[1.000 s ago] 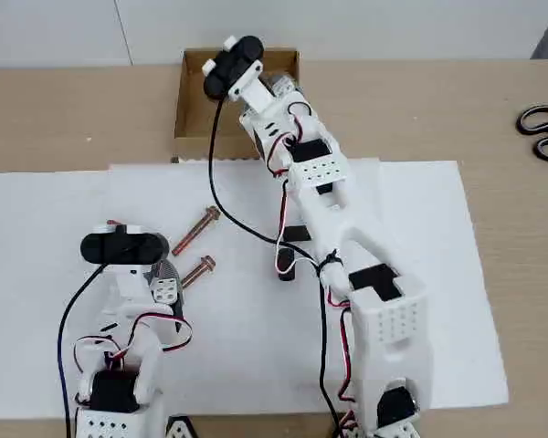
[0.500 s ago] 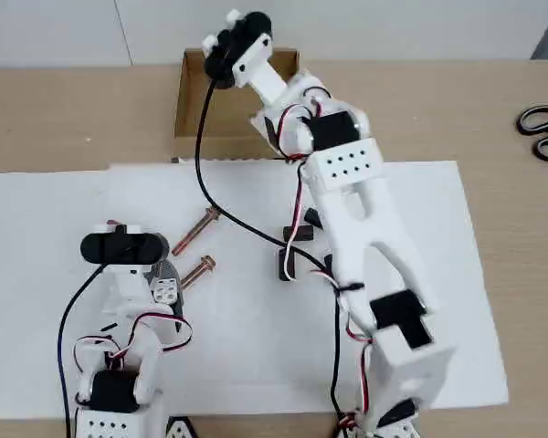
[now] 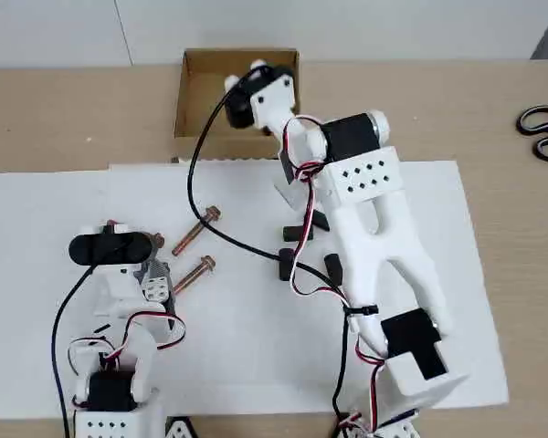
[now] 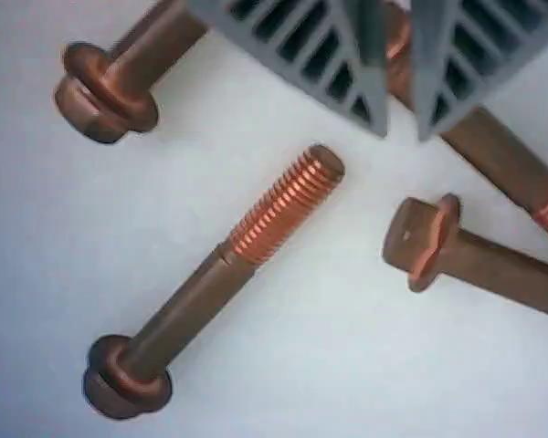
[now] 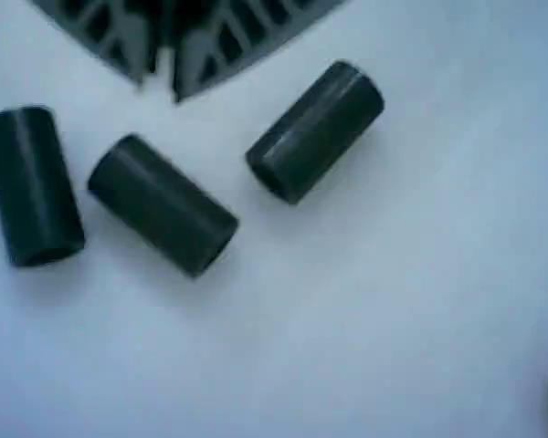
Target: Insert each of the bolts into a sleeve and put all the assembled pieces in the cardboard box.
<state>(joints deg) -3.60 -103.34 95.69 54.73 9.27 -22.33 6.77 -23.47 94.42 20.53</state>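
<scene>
Left tool (image 4: 400, 100): jaws pinched to a thin slit, empty, hanging partly over the head end of one bolt. Threaded bolt (image 4: 221, 274) lies just beyond the tips, hex-head bolt (image 4: 484, 263) close beside them, fourth bolt (image 4: 119, 78) further out. Right tool (image 5: 164, 73) same state: nearly closed, nothing held, with the middle sleeve (image 5: 163, 204) just off its tips and an end sleeve (image 5: 32, 185) and angled sleeve (image 5: 315, 130) on either side. Bolts look like dense, stiff metal with smooth round shanks, so they'll likely roll; I'd pinch across the plain shank near the head, leaving thread free. Sleeves look light, rigid, slick; grab mid-barrel, bore ends clear. In the way: crowded bolts around the left tool. Cardboard box (image 3: 190, 100) sits past the right tool; scissors (image 3: 543, 128) well off on the tabletop (image 3: 73, 109).
</scene>
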